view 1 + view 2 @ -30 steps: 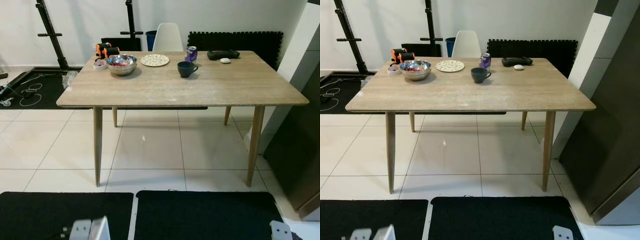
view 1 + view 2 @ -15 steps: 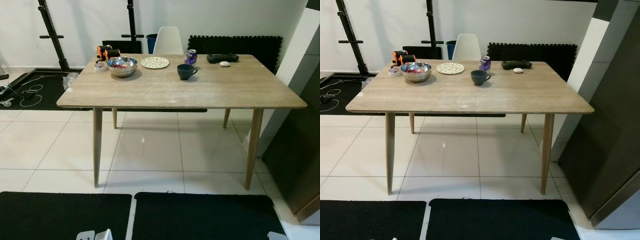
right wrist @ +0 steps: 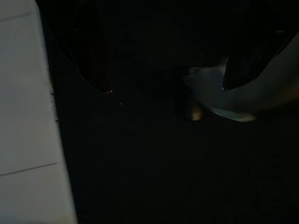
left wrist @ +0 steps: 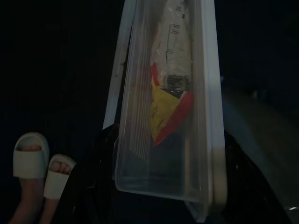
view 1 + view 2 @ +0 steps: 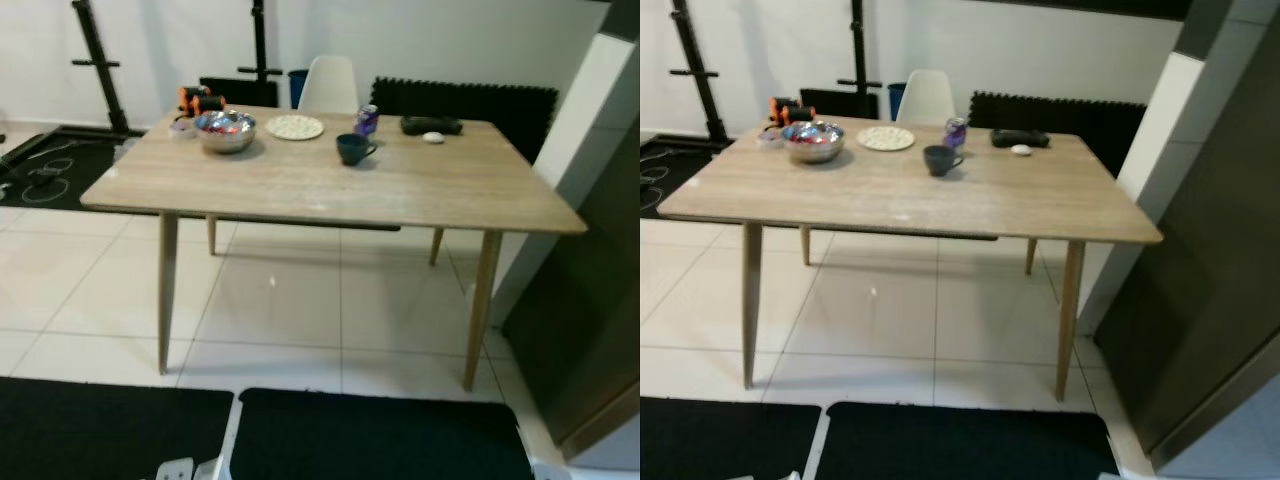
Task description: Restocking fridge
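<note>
In the left wrist view my left gripper (image 4: 168,186) is shut on a clear plastic container (image 4: 163,93), one black finger on each side of it. Inside the container lies a packet (image 4: 170,93) printed in white, yellow and red. My right gripper (image 3: 173,65) hangs in the dark with its two fingers apart and nothing between them. A tall dark panel (image 5: 1210,300), possibly the fridge, stands at the right edge of the eye views. A bit of my silver left arm (image 5: 180,468) pokes in at the bottom.
A wooden table (image 5: 420,195) stands ahead with a steel bowl (image 5: 225,130), plate (image 5: 294,127), dark mug (image 5: 353,149) and purple can (image 5: 367,118). A white chair (image 5: 328,85) is behind it. Black mats (image 5: 380,435) lie at my feet. A person's slippered feet (image 4: 35,168) stand nearby.
The camera has turned right: the table sits further left in the picture and more of the dark panel shows. The silver arm parts sit lower at the bottom edge.
</note>
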You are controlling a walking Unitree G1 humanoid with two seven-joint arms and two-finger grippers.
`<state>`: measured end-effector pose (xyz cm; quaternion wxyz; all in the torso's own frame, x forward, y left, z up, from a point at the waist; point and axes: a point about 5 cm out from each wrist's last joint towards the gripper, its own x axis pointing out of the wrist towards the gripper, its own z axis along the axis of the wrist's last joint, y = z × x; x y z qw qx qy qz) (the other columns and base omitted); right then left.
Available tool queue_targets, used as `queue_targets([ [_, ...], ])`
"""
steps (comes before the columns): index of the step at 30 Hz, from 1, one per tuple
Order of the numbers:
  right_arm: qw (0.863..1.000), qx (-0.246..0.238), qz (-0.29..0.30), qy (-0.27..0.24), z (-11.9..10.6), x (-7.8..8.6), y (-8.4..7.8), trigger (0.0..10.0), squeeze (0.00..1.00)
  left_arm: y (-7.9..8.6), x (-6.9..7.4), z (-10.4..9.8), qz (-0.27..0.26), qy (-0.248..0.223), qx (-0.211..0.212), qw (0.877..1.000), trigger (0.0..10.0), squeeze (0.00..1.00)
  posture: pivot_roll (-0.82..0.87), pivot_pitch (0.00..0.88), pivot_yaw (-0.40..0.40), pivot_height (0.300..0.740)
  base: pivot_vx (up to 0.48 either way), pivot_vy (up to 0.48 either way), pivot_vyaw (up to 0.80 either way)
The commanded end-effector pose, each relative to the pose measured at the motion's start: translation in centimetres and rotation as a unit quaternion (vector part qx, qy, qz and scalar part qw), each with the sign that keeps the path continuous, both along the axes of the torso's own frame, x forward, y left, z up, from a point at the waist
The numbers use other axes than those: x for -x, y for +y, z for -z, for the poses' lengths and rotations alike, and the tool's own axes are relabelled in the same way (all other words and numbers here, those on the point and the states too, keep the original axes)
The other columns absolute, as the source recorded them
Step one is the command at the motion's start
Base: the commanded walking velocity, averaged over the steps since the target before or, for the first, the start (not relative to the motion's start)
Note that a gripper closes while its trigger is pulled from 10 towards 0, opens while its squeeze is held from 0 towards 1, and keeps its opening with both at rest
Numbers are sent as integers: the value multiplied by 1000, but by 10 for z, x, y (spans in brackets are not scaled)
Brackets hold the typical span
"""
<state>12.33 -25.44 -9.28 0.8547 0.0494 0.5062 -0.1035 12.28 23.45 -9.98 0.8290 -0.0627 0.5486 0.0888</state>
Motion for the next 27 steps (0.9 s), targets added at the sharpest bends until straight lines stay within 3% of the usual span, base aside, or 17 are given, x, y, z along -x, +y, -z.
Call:
queue_targets([
  [1, 1000, 6, 4, -4, -1, -1, -3, 10000, 0, -3, 2, 1, 1, 4, 3, 1000, 10000, 0, -61, 0, -28, 740, 0, -409, 0],
  [27, 1000, 11, 7, -9, -4, -7, -7, 10000, 0, -9, -2, 2, 16, 3, 10, 1000, 10000, 0, -62, 0, -27, 740, 0, -407, 0],
])
